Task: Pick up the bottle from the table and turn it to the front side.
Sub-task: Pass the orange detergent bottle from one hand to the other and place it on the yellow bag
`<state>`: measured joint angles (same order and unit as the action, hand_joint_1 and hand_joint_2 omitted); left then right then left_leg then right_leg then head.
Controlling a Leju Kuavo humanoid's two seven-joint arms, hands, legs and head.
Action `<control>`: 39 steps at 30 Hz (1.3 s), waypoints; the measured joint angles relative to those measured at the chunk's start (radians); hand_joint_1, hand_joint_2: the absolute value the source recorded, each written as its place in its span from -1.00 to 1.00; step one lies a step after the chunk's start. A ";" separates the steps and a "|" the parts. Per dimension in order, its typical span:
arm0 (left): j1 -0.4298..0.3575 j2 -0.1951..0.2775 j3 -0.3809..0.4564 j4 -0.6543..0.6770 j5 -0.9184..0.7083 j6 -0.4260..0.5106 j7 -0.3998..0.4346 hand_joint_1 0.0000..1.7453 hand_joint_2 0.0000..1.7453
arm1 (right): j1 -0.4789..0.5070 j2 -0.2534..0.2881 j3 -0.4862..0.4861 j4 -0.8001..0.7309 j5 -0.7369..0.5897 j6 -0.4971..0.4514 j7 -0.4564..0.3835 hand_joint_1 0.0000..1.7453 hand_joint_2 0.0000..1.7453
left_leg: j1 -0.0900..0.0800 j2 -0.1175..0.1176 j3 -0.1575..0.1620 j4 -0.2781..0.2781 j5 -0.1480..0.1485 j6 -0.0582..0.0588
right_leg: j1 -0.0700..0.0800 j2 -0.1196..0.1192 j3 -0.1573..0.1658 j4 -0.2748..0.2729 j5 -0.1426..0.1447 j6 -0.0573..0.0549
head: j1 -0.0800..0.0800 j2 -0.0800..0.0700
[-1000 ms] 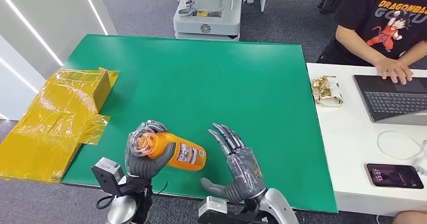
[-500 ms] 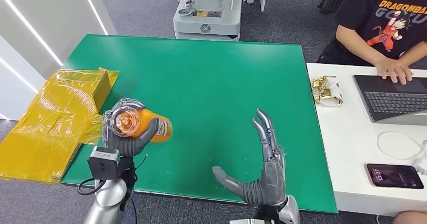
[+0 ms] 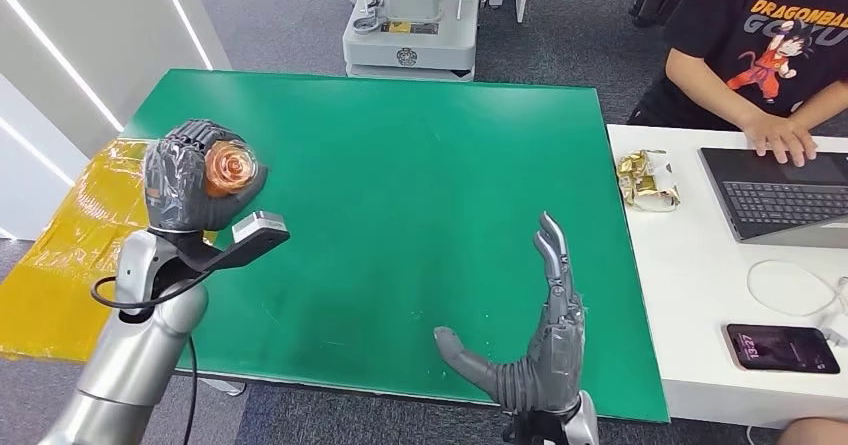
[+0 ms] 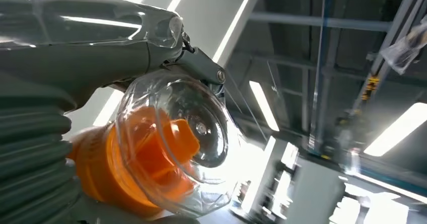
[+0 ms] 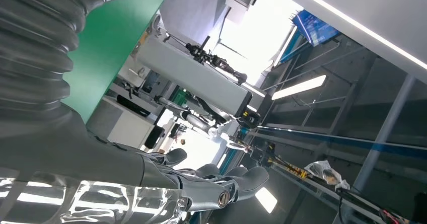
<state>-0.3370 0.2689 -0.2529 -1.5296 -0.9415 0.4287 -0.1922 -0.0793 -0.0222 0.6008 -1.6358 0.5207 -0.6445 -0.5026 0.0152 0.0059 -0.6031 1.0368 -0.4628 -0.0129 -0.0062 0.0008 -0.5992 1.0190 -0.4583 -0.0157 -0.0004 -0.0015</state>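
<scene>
My left hand point(image 3: 185, 173) is raised over the left side of the green table point(image 3: 400, 185) and grips the orange bottle point(image 3: 230, 168), whose clear cap end faces me. The left wrist view shows the clear domed cap over the orange bottle point(image 4: 161, 148) held in the left hand point(image 4: 75, 58). My right hand point(image 3: 540, 350) stands open above the table's near right part, fingers straight and thumb out to the left, holding nothing. Its fingers point(image 5: 211, 181) are seen extended in the right wrist view.
A yellow plastic-wrapped box point(image 3: 90, 235) lies on the table's left end. A white desk point(image 3: 700, 295) on the right carries a laptop point(image 3: 780, 195), a phone point(image 3: 780, 347), a snack packet point(image 3: 648, 180) and a cable. A person point(image 3: 770, 55) sits there typing. A machine base point(image 3: 410, 25) stands beyond the table.
My left hand has lifted the bottle from the table's near edge up and to the left, its cap end turning toward me. My right hand has drifted right and straightened upright.
</scene>
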 joint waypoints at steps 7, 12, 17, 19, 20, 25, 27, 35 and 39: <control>-0.035 0.116 0.000 0.093 -0.177 -0.020 0.099 1.00 1.00 | 0.005 -0.004 0.000 -0.017 -0.003 -0.027 -0.003 -1.00 1.00 | 0.000 0.000 0.000 0.000 0.000 0.000 | 0.000 0.000 0.000 0.000 -0.001 -0.001 | 0.000 0.000; -0.061 0.144 -0.003 0.173 -0.303 -0.048 0.176 1.00 1.00 | 0.026 -0.006 0.000 -0.040 0.018 -0.034 0.012 -1.00 1.00 | 0.000 0.000 0.000 0.000 0.000 0.000 | 0.000 0.000 0.000 -0.001 0.000 -0.001 | 0.000 0.000; -0.084 0.148 -0.010 0.250 -0.372 -0.089 0.201 1.00 1.00 | 0.050 -0.006 0.000 -0.067 0.052 -0.029 0.031 -1.00 1.00 | 0.000 0.000 0.000 0.000 0.000 0.000 | 0.000 0.000 0.000 -0.001 0.000 -0.001 | 0.000 0.000; -0.097 0.145 -0.015 0.285 -0.390 -0.113 0.200 1.00 1.00 | 0.056 -0.006 0.000 -0.076 0.063 -0.024 0.034 -1.00 1.00 | 0.000 0.000 0.000 0.000 0.000 0.000 | 0.000 0.000 0.000 -0.001 0.000 -0.001 | 0.000 0.000; -0.101 0.144 -0.017 0.294 -0.397 -0.118 0.200 1.00 1.00 | 0.057 -0.006 0.000 -0.079 0.065 -0.023 0.035 -1.00 1.00 | 0.000 0.000 0.000 0.000 0.000 0.000 | 0.000 0.000 0.000 -0.001 0.000 -0.001 | 0.000 0.000; -0.134 0.131 -0.041 0.375 -0.444 -0.154 0.201 1.00 1.00 | 0.061 -0.005 -0.001 -0.089 0.070 -0.012 0.037 -1.00 1.00 | 0.000 0.000 0.000 0.000 0.000 0.000 | 0.000 0.000 0.000 -0.001 0.000 -0.001 | 0.000 0.000; -0.189 0.112 -0.075 0.489 -0.501 -0.198 0.205 1.00 1.00 | 0.064 -0.004 -0.002 -0.098 0.075 0.002 0.040 -1.00 1.00 | 0.000 0.000 0.000 0.000 0.000 0.000 | 0.000 -0.001 0.000 -0.001 0.000 -0.001 | 0.000 0.000; -0.281 0.108 -0.128 0.724 -0.559 -0.213 0.290 1.00 1.00 | 0.054 0.000 -0.002 -0.099 0.060 0.024 0.039 -1.00 1.00 | 0.000 0.001 0.000 0.000 0.000 0.000 | 0.000 0.001 0.000 0.000 0.000 -0.001 | 0.000 0.000; -0.255 0.114 -0.118 0.736 -0.560 -0.194 0.319 1.00 1.00 | 0.038 0.001 -0.002 -0.091 0.043 0.027 0.031 -1.00 1.00 | 0.000 0.000 0.000 0.000 0.000 0.000 | 0.000 0.000 0.000 0.000 0.000 -0.001 | 0.000 0.000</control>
<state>-0.5917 0.3832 -0.3714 -0.7932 -1.5019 0.2351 0.1266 -0.0409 -0.0215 0.5989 -1.7263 0.5640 -0.6172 -0.4713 0.0151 0.0062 -0.6035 1.0367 -0.4627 -0.0131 -0.0061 0.0011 -0.5991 1.0191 -0.4585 -0.0169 -0.0003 -0.0015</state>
